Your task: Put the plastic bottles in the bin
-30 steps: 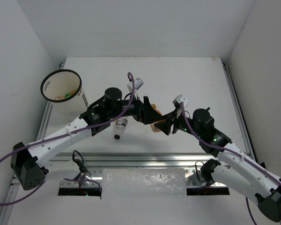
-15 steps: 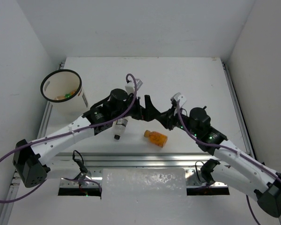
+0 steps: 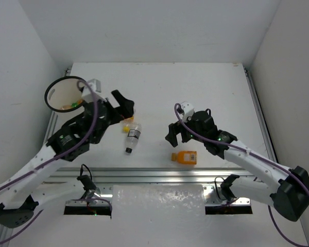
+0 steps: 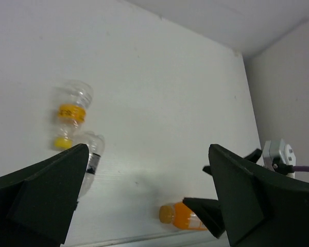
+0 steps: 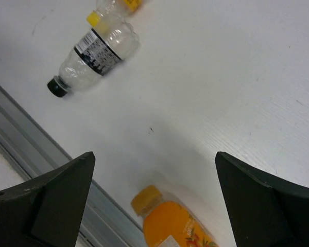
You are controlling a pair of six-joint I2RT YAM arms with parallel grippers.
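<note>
Noted white table (image 3: 195, 87), boxed by plain white walls (image 3: 144, 31) on three sides; aluminium rail (image 3: 144, 172) along near edge; lighting even, soft.

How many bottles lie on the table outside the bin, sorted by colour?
Orange bottle: 1
Clear bottle with black cap: 1
Clear bottle with yellow cap: 1
Total: 3

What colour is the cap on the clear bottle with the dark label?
Black; the cap shows best in the right wrist view.
</note>
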